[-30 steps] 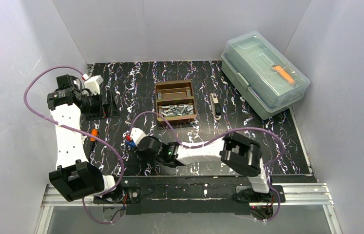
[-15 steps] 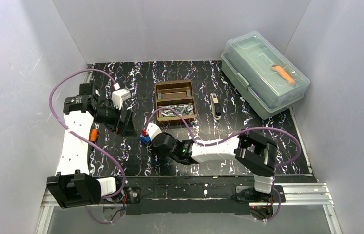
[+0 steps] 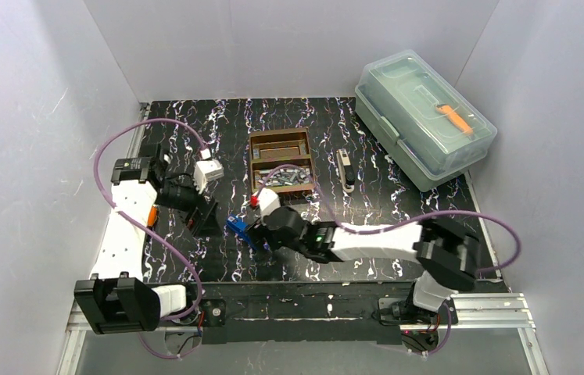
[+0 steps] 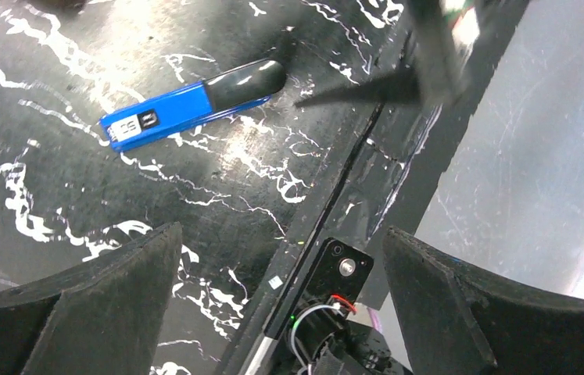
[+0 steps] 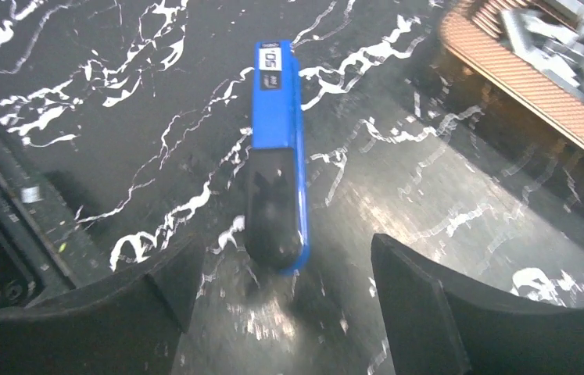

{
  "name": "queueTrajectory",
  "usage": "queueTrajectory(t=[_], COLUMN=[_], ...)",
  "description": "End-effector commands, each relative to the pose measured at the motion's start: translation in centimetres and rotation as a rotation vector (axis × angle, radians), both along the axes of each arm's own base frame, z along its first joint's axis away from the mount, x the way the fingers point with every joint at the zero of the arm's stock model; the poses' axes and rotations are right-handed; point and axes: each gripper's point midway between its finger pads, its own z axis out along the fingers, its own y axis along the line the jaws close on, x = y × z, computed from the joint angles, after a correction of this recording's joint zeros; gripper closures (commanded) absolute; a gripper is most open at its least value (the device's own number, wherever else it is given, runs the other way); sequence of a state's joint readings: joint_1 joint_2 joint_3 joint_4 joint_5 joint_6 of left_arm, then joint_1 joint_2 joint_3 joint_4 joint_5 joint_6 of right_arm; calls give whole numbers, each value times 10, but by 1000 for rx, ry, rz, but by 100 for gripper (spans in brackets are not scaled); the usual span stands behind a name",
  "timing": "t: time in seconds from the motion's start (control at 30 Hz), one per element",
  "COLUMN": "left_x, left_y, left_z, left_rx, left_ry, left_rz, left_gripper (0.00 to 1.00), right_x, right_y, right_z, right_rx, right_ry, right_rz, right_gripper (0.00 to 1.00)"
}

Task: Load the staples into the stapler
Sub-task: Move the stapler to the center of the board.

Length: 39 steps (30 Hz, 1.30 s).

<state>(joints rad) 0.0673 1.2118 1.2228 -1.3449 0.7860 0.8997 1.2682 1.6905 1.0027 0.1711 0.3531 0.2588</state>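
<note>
The blue stapler [image 3: 237, 229] with a black end lies flat on the black marbled table, near the front centre. My right gripper [image 3: 261, 234] stands open just to the right of it. In the right wrist view the stapler's [image 5: 277, 156] black end reaches just between the right gripper's [image 5: 284, 269] fingertips, touching neither. The staples [image 3: 284, 177] lie heaped in the near half of a brown tray [image 3: 256, 160], also seen as staples [image 5: 570, 47] at the upper right. My left gripper [image 3: 202, 215] is open and holds nothing; it hovers left of the stapler [image 4: 195, 105].
A small black-and-white stapler [image 3: 345, 169] lies right of the tray. A clear lidded plastic box [image 3: 421, 117] with an orange tool inside stands at the back right. An orange object [image 3: 150, 215] lies under the left arm. The table's front rail [image 4: 327, 226] runs in front of the left gripper.
My right gripper carried the blue stapler right, then opened, and the stapler now lies free on the table. The left arm swung in from the back left toward the stapler.
</note>
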Motion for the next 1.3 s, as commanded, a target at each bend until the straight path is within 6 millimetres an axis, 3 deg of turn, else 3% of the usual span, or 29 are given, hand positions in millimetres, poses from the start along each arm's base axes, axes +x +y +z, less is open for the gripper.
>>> queueTrajectory(t=[0.0, 0.17, 0.2, 0.37, 0.63, 0.9, 1.17, 1.27], left_x=[-18, -25, -26, -17, 6, -5, 8, 8], left_y=[-18, -34, -38, -57, -79, -88, -100, -100], left_z=[-6, -30, -37, -65, -85, -122, -132, -139], left_rx=[-21, 83, 111, 232, 289, 288, 300, 318], left_ry=[-23, -95, -111, -235, -418, -441, -534, -521], left_rz=[-214, -442, -484, -671, -872, -979, -980, -998], left_gripper=[2, 2, 2, 2, 4, 21, 40, 42], right_x=[5, 0, -2, -7, -13, -15, -19, -19], right_y=[-35, -98, -106, -133, -129, -129, -127, -125], right_z=[37, 35, 33, 32, 26, 30, 25, 26], right_rx=[133, 153, 159, 178, 202, 257, 263, 291], right_ry=[70, 125, 133, 168, 309, 361, 394, 401], right_rz=[-72, -205, -218, -282, -262, -267, -252, -251], right_gripper=[14, 7, 2, 1, 2, 3, 3, 3])
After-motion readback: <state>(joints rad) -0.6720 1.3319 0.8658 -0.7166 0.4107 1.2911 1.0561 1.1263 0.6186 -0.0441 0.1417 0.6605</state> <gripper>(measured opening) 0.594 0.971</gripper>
